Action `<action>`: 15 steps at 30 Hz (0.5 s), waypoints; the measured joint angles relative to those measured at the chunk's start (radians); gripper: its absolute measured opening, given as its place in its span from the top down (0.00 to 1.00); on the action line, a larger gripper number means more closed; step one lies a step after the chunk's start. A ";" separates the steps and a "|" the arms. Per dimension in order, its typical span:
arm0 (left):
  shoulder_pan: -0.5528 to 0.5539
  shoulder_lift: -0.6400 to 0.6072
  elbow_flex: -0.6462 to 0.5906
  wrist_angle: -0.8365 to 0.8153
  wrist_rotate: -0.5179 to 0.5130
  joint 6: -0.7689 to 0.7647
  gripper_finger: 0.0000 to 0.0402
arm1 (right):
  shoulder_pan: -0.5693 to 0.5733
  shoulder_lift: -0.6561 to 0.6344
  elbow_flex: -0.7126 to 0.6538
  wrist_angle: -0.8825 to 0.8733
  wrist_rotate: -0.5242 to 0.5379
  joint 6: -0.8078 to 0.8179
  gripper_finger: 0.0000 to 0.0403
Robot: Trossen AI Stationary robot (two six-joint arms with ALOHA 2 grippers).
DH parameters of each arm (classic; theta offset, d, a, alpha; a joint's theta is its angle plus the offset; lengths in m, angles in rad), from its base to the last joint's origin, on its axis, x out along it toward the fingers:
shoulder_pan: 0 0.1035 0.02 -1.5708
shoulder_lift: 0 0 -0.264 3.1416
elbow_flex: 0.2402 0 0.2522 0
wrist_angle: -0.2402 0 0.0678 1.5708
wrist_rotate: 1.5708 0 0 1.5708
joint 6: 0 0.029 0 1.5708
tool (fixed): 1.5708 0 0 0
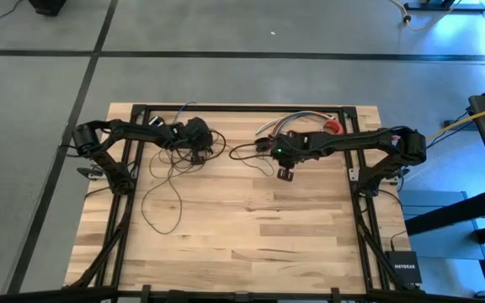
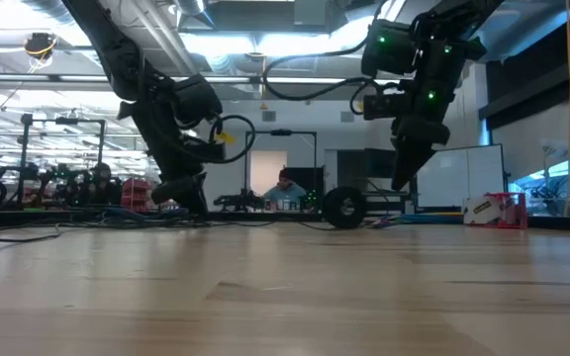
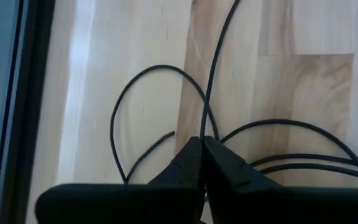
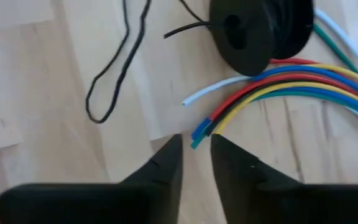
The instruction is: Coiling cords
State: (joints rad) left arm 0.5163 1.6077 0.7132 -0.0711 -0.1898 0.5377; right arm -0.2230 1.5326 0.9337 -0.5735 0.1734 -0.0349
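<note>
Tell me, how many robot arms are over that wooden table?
2: the left dark arm reaches along the far left side; the right dark arm reaches in from the far right.

We see a wooden table (image 1: 251, 227) made of light planks. The thin dark cords (image 1: 168, 181) lie on it in loose loops near the far left side. By the far edge lie a black round puck (image 4: 260, 28) and some coloured wires (image 4: 291, 84), maybe with a red thing (image 1: 333, 127).
</note>
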 joint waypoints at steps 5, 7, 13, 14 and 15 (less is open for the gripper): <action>0.000 0.000 0.001 0.013 0.000 -0.033 0.93 | 0.000 0.001 0.000 0.010 0.039 -0.027 0.65; 0.000 0.000 0.001 0.011 0.000 -0.054 0.88 | 0.000 0.000 0.000 0.025 0.045 -0.033 0.60; -0.013 0.000 0.003 0.004 0.000 -0.108 0.67 | 0.000 0.001 0.000 0.090 0.044 -0.084 0.54; -0.018 -0.002 0.009 -0.013 0.000 -0.108 0.64 | 0.000 0.001 0.000 0.098 0.045 -0.093 0.53; -0.024 -0.006 0.019 -0.034 0.000 -0.108 0.61 | 0.000 0.001 0.000 0.105 0.045 -0.103 0.53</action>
State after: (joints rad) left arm 0.4923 1.6014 0.7321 -0.1055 -0.1894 0.4294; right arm -0.2230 1.5333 0.9337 -0.4689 0.2180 -0.1377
